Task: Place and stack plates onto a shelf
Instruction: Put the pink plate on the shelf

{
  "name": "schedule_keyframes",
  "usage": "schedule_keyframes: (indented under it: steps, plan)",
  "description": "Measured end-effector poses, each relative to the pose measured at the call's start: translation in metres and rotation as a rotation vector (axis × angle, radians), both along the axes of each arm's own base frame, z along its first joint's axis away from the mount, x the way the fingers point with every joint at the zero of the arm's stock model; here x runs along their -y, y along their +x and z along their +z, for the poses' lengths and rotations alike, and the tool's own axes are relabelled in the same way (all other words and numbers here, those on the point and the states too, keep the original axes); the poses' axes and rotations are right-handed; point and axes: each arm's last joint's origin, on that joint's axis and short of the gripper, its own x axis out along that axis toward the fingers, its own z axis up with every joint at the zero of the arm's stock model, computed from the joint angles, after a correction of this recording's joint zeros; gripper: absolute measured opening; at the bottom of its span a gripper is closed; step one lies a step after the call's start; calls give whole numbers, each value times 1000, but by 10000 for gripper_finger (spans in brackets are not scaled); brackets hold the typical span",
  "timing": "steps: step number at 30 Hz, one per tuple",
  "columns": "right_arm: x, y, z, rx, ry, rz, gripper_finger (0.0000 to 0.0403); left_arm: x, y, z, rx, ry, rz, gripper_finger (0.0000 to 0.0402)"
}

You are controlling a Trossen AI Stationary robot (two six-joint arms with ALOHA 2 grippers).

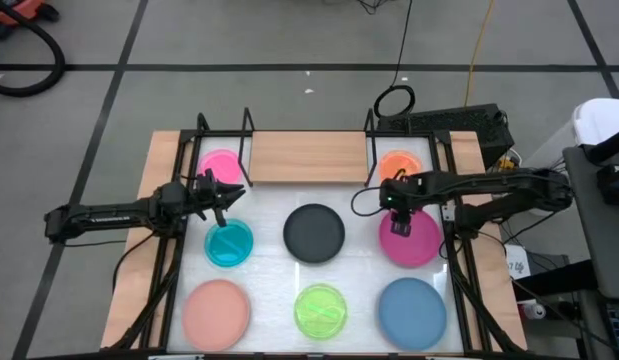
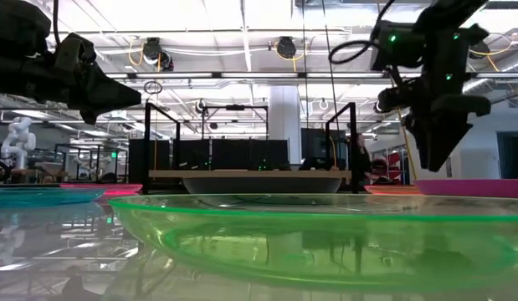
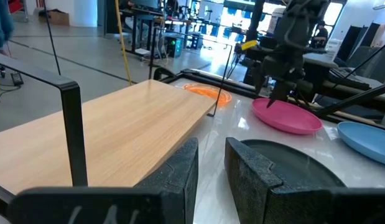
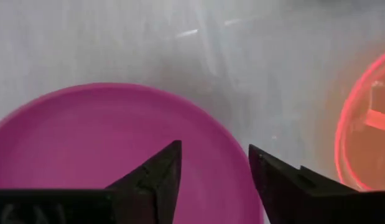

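Note:
The wooden shelf (image 1: 309,157) lies at the table's far side, its board bare. On the table lie the magenta (image 1: 421,248), black (image 1: 314,232), blue (image 1: 411,312), salmon-pink (image 1: 216,312), hot pink (image 1: 219,163), orange (image 1: 399,162), teal (image 1: 229,244) and lime (image 1: 321,310) plates. My right gripper (image 4: 214,168) is open and points down just above the magenta plate's (image 4: 86,143) far rim, touching nothing. My left gripper (image 1: 229,195) hovers raised between the hot pink and teal plates, pointing toward the table's right along the shelf's (image 3: 130,124) near edge, its fingers a little apart.
Black wire uprights (image 1: 247,140) stand at both ends of the shelf. The hot pink and orange plates lie at the shelf's ends, by the uprights. The black plate (image 3: 285,168) lies ahead of my left gripper. Cables and a dark box (image 1: 459,125) sit beyond the table's far right corner.

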Motion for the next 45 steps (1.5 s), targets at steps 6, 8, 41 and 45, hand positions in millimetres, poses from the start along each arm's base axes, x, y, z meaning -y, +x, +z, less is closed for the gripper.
schedule_keyframes:
  steps: [6, 8, 41, 45]
  plan:
    - [12, 8, -15, -52, 1, 59, 171, 0, 0, 0, 0, 0, 0, 84]
    - [16, 10, -18, -61, -1, 73, 171, 0, 0, 0, 0, 0, 0, 84]
    - [24, 9, -23, -88, 2, 90, 10, 0, 0, 0, 0, 0, 0, 84]
    - [23, 6, -19, -83, 0, 99, 4, 0, 0, 0, 0, 0, 0, 84]
